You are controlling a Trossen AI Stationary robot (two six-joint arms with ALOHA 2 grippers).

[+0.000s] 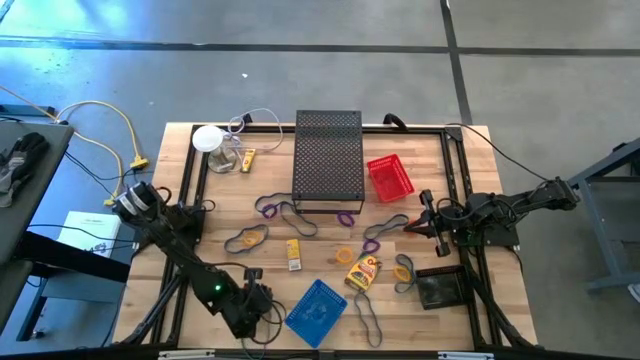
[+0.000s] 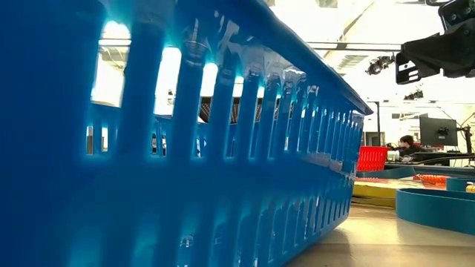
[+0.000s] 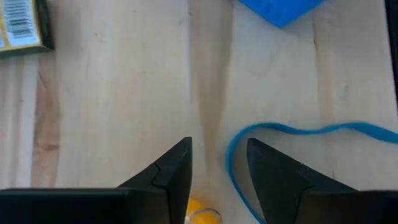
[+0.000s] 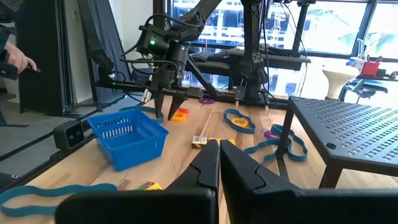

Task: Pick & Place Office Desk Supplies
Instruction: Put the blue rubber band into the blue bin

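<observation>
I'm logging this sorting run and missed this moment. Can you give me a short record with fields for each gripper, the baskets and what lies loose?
left gripper: near the table's front edge, fingers apart over the wood, holding nothing visible; a blue rubber band lies just ahead
right gripper: shut, empty, at the table's right side
blue basket: beside the left gripper
red basket: next to the black mesh box
loose items: bands and packets scattered mid-table
</observation>
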